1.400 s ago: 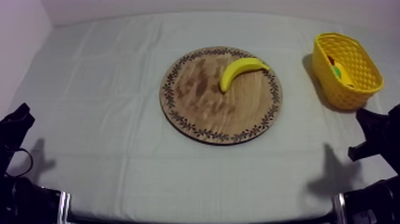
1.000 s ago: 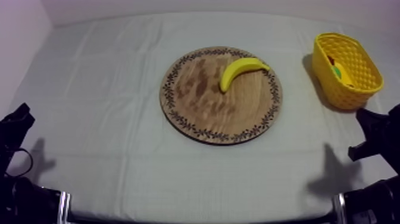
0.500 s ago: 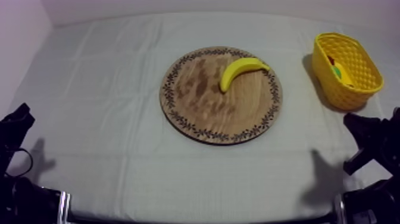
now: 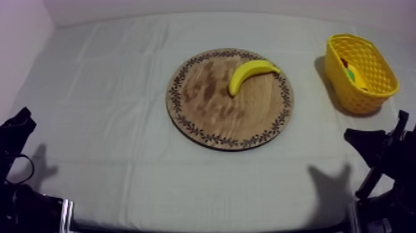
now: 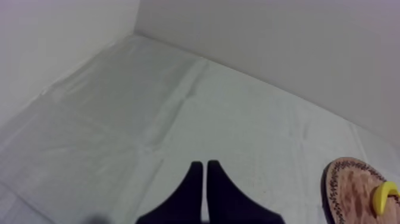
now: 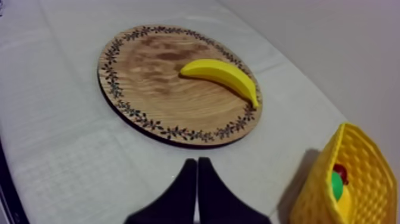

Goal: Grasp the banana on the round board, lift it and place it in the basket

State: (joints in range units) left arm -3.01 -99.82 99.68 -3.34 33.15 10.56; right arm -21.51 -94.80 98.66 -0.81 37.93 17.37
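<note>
The left gripper [image 5: 202,170] is held low at the left side of the counter [image 4: 105,93], over bare grey-white cloth. Its two black fingers are laid together as a narrow wedge, with nothing caught between them. It is kept well apart from the round wooden board [image 4: 207,108], which is laid flat near the middle of the counter with its patterned rim showing all the way round.

The banana [image 4: 251,72] is found on the board, lying on its side on the far right part of the wooden face. One end is brought close to the patterned rim on the side nearest the basket. It is well apart from both grippers.

The yellow basket [image 4: 371,93] is set upright at the far right of the counter, apart from the board. Inside it a small red fruit [image 6: 340,172] and a green thing [image 6: 336,185] are made out; what the green thing is cannot be told.

The right gripper [image 6: 196,164] is held well above the counter at the right side, on the near side of the board and near the basket. Its fingers are likewise pressed together into a narrow wedge with nothing gripped, and it is pointed toward the board's near rim
</note>
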